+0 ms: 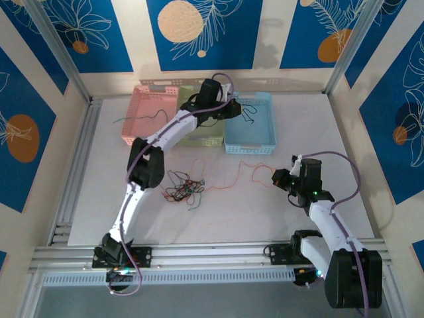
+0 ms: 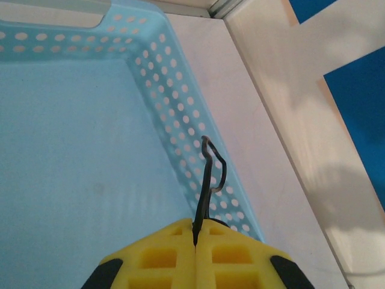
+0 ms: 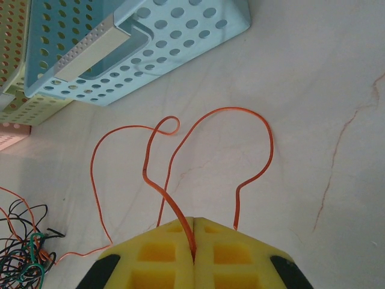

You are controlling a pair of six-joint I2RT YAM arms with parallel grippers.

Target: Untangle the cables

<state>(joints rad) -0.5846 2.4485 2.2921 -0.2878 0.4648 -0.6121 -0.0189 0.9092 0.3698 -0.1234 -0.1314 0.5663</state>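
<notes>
A tangle of black, orange-red and dark cables [image 1: 184, 187] lies on the white table in front of the baskets; its edge shows at the lower left of the right wrist view [image 3: 24, 253]. My left gripper [image 1: 233, 109] hangs over the blue basket [image 1: 250, 147]. In its wrist view the left gripper [image 2: 195, 241] is shut on a black cable [image 2: 207, 180], whose bent end hangs free over the basket. My right gripper [image 1: 281, 180] is low over the table, right of the tangle. In its wrist view the right gripper [image 3: 194, 253] is shut on an orange cable [image 3: 225, 109] that loops across the tabletop.
Three baskets stand side by side at the back: pink [image 1: 147, 88], green [image 1: 202, 139] and blue. A thin dark cable [image 1: 142, 118] lies in the pink one. Frame posts and patterned walls enclose the table. A metal rail runs along the near edge.
</notes>
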